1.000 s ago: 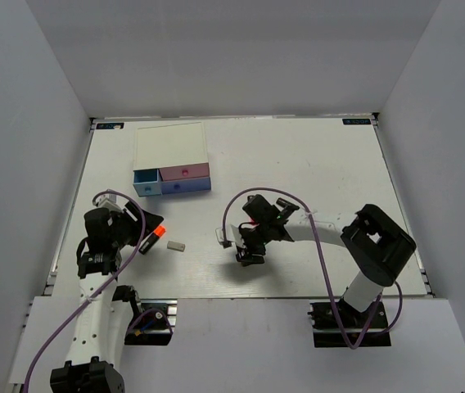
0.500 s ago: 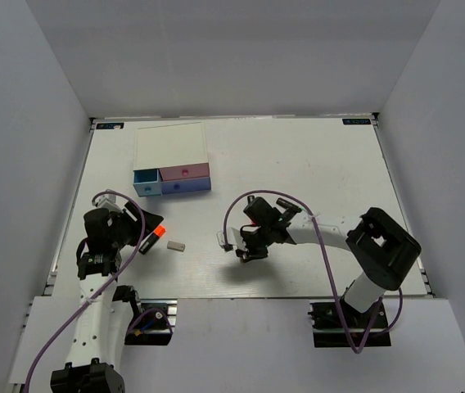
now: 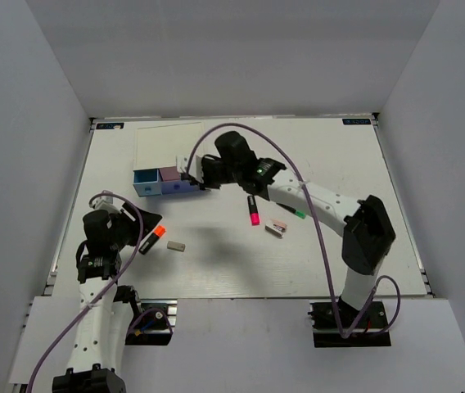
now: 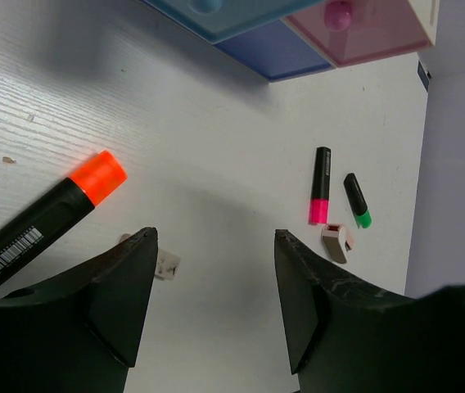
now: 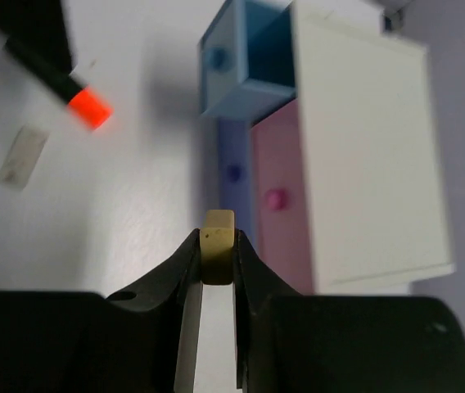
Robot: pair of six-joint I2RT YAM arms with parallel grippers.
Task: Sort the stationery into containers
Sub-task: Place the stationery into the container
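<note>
my right fingers (image 5: 185,274) are pinched almost closed on the tan eraser (image 5: 218,244), holding it above the bench (image 3: 339,164) just in front of the purple drawer (image 5: 232,173), with the light blue drawer (image 5: 220,82) pulled out beside it. my left fingers (image 4: 122,295) stand well apart with nothing between them, over the orange-capped highlighter (image 4: 52,217) and the grey-white eraser (image 3: 175,245). the pink-capped highlighter (image 3: 253,211), green-capped highlighter (image 3: 291,210) and pink-white stapler (image 3: 278,227) lie close together mid-bench.

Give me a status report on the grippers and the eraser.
Right gripper shut on tan eraser. Left gripper open near orange highlighter. Light blue drawer open, unobstructed.
</note>
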